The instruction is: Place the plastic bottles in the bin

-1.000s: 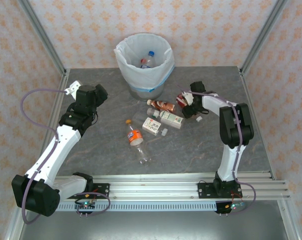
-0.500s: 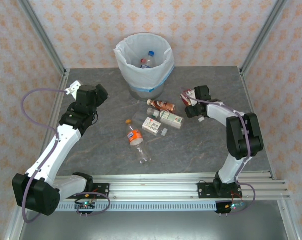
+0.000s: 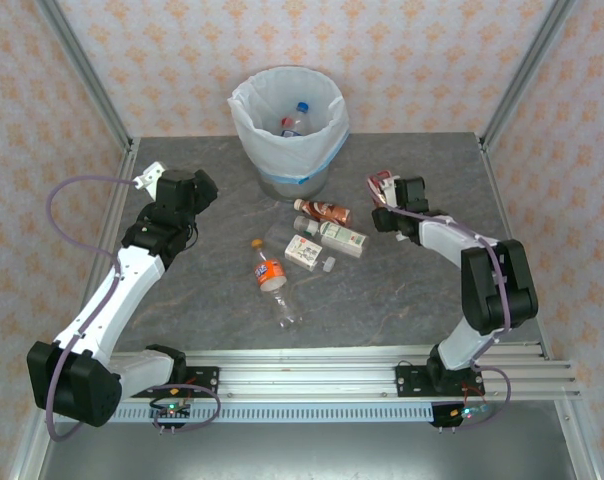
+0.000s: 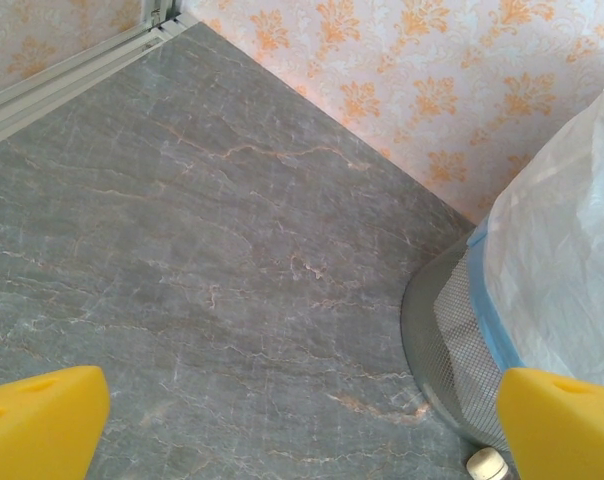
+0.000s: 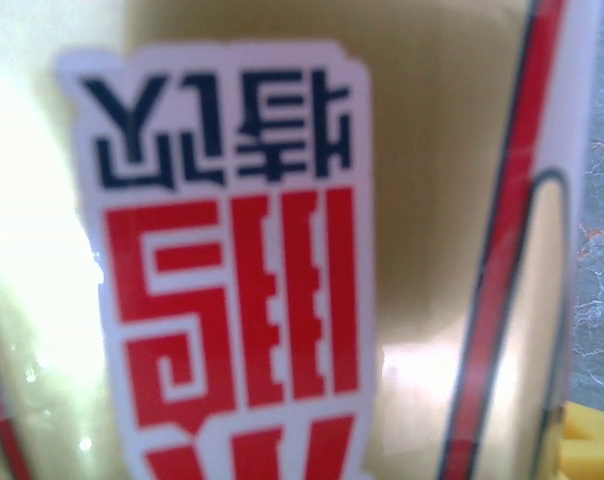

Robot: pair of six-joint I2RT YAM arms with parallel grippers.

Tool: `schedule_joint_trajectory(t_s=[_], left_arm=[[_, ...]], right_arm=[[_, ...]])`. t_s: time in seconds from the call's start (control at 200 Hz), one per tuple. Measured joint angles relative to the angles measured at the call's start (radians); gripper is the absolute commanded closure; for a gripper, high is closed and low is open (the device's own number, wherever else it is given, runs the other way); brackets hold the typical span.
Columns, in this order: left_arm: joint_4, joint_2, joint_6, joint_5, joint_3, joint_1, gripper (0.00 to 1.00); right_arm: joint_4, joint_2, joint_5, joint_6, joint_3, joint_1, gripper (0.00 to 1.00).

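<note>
Grey marbled counter [image 3: 212, 290], several loose plastic bottles [image 3: 270, 275] lying between the arms, bin [image 3: 312, 150] behind them, left gripper [image 3: 148, 179] spread wide near bin, right gripper [image 3: 385, 192] clamped on red-labelled bottle [image 5: 282, 250].

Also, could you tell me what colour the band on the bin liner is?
Blue band, clearest in the left wrist view, around the bin.
</note>
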Motion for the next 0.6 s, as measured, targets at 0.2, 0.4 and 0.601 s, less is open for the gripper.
schedule_joint_trajectory(t_s=[0.2,0.4,0.601], left_arm=[[0.0,0.0,0.0,0.0,0.0,0.0,0.0],[0.0,0.007,0.0,0.008,0.0,0.0,0.0],[0.0,0.02,0.003,0.019,-0.002,0.0,0.0]], right_arm=[[0.08,-0.055,0.001,0.034,-0.048,0.005,0.47],[0.13,-0.111,0.005,0.063,-0.048,0.019,0.47],[0.191,-0.177,0.004,0.095,-0.043,0.054,0.48]])
